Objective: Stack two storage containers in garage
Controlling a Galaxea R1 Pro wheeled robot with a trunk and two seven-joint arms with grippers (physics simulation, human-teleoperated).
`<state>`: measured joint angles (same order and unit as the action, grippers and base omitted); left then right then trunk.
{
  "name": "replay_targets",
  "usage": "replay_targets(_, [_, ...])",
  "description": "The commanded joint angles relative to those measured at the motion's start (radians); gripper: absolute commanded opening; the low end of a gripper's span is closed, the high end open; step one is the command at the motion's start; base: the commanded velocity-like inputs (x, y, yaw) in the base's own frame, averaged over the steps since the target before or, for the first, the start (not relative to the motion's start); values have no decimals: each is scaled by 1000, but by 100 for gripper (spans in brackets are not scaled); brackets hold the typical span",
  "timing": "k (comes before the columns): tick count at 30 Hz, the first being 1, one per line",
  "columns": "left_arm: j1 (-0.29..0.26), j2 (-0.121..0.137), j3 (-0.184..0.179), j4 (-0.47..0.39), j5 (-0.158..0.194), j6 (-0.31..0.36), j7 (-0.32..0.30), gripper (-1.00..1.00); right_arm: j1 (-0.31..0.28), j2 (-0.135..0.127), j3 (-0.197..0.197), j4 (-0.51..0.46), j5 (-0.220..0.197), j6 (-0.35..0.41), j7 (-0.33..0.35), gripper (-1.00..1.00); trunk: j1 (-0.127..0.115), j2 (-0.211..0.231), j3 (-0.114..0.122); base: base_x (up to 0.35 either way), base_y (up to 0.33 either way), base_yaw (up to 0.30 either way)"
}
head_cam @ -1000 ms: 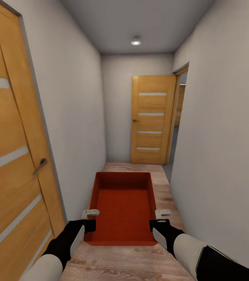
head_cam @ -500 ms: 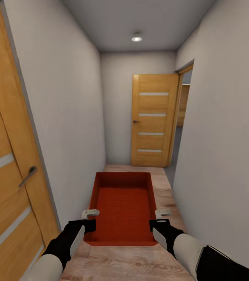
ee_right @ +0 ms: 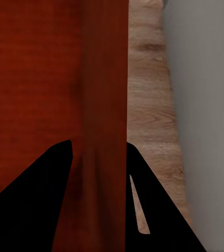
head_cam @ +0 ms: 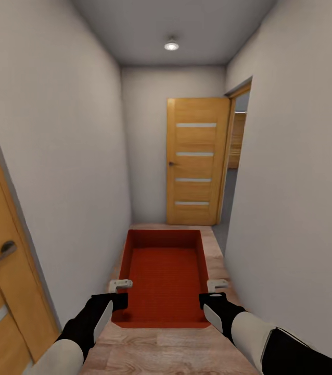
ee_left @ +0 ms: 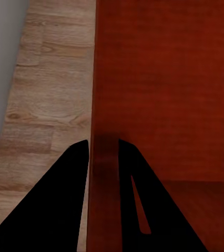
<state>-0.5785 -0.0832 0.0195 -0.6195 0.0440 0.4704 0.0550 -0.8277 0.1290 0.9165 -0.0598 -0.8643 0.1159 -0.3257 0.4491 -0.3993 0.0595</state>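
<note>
No text, label, brand, number or sign readable anywhere: none on the orange-red ribbed open-topped bin (head_cam: 163,276), none on the light wooden door with four frosted glass strips (head_cam: 196,161), none on the plain white walls (head_cam: 72,156).

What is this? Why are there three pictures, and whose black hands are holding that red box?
Those are a robot's two arms. The big picture comes from a camera on its head, looking down a hallway with white walls, a wood floor and a wooden door at the end. The other two pictures come from small cameras near each hand. The hands are grippers, each with two fingers. The left gripper pinches the left wall of the orange-red bin, and the right gripper pinches the right wall. Up close, the black fingers sit on either side of the bin's wall. The bin is open on top, and I see nothing inside it.
</note>
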Motion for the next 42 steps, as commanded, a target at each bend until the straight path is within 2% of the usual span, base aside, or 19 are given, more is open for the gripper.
replay_targets(1, [0,0,2,-2,-9,7,9,-100,-1,-8,-1,0,7,6,-26,-100,1,-1,0,323,27,-120])
replay_targets(20, [0,0,2,-2,-9,7,9,-100,-1,-8,-1,0,7,5,-26,-100,1,-1,0,323,81,-13])
replay_targets(32, [0,0,1,-2,-9,5,9,-100,-1,-8,-1,0,7,7,-26,-100,1,-1,0,323,63,-214])
replay_targets(42, [0,0,0,-2,-9,5,9,-100,-1,-8,-1,0,7,7,-26,-100,1,-1,0,323,1,-27])
